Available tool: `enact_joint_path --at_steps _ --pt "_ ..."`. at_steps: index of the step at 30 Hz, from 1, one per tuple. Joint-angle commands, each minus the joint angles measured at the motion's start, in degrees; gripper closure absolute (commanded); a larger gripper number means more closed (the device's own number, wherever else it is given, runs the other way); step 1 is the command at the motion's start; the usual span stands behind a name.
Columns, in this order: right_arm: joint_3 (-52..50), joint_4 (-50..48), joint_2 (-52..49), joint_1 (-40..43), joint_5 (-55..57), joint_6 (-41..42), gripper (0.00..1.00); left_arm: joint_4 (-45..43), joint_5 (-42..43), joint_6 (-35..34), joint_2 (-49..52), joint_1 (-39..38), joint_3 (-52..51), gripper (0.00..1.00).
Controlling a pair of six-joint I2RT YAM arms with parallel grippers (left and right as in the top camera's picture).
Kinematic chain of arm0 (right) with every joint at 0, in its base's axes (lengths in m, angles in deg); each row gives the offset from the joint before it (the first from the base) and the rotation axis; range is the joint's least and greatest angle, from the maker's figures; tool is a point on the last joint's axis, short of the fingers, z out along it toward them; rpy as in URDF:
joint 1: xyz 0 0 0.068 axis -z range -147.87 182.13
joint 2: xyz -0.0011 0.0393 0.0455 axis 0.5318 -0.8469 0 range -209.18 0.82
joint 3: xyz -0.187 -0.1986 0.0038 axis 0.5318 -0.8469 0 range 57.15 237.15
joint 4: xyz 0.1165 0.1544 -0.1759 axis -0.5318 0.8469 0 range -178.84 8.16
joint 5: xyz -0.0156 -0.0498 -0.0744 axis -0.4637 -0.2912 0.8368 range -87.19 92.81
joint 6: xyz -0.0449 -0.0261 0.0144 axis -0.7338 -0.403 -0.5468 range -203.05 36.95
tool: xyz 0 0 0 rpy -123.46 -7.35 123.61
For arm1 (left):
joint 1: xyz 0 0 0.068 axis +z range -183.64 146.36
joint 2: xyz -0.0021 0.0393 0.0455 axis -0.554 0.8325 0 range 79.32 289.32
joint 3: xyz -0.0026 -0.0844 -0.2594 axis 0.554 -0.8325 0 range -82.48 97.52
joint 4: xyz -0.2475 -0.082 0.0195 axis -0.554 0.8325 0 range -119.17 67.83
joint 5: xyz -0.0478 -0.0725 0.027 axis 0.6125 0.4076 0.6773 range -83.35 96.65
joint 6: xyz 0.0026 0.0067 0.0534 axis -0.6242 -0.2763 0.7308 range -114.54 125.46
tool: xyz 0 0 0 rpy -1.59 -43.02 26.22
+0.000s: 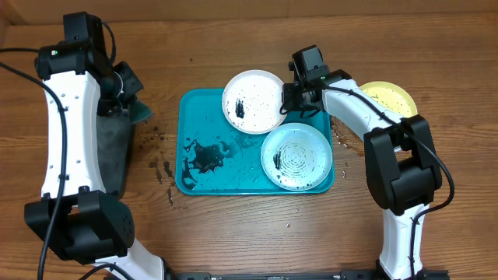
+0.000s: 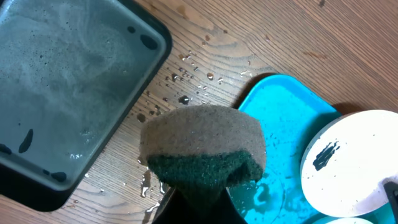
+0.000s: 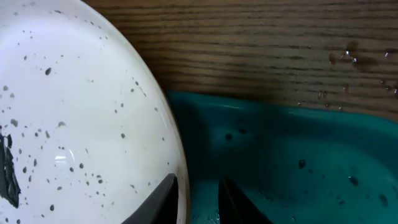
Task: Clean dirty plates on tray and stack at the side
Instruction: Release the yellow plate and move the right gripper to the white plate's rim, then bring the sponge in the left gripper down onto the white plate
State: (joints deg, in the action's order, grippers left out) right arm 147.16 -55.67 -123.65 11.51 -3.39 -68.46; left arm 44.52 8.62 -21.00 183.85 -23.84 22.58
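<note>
left gripper (image 2: 194, 208) is clamped on a sponge (image 2: 202, 146) above the wet table (image 1: 233, 233). right gripper (image 3: 193, 202) has narrow jaws straddling the right rim of the white plate (image 1: 253, 101) at the tray's (image 1: 204, 117) far side; i cannot tell if they pinch it.

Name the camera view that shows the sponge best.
Left wrist: the sponge fills mid-frame, its tan top and green scrubbing face clear. Overhead shows only a small dark green corner. Right wrist shows none.
</note>
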Motion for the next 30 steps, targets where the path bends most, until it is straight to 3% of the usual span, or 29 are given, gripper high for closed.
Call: enact_joint_path --at_steps 1,4,6,9,16,27,30 --pt "0.24 -0.52 -1.4 -1.29 -0.26 1.33 0.76 -0.17 0.44 1.22 -0.76 -0.37 0.74 0.96" --pt "0.24 -0.98 -2.23 -1.55 -0.28 1.53 0.79 -0.17 0.44 1.27 -0.76 -0.46 0.74 0.96" --pt "0.31 -1.05 -2.21 -1.55 -0.31 2.19 0.91 -0.13 0.46 1.27 -0.76 -0.5 0.74 0.96" --pt "1.07 -0.92 -2.21 -1.55 -1.6 2.19 0.95 -0.04 1.09 1.27 -0.76 -0.52 0.74 0.96" --pt "3.93 0.11 -2.21 -3.54 -11.32 4.28 0.96 -1.97 5.2 5.46 -0.74 -2.36 -1.16 0.96" --pt "3.93 8.22 -2.21 -10.54 -11.39 8.26 0.96 -7.85 5.11 5.66 -0.68 -10.47 -8.0 0.96" --pt "3.93 9.25 -2.21 -11.67 -5.64 10.91 0.96 -11.15 5.2 4.59 -0.68 -12.61 -13.09 0.96"
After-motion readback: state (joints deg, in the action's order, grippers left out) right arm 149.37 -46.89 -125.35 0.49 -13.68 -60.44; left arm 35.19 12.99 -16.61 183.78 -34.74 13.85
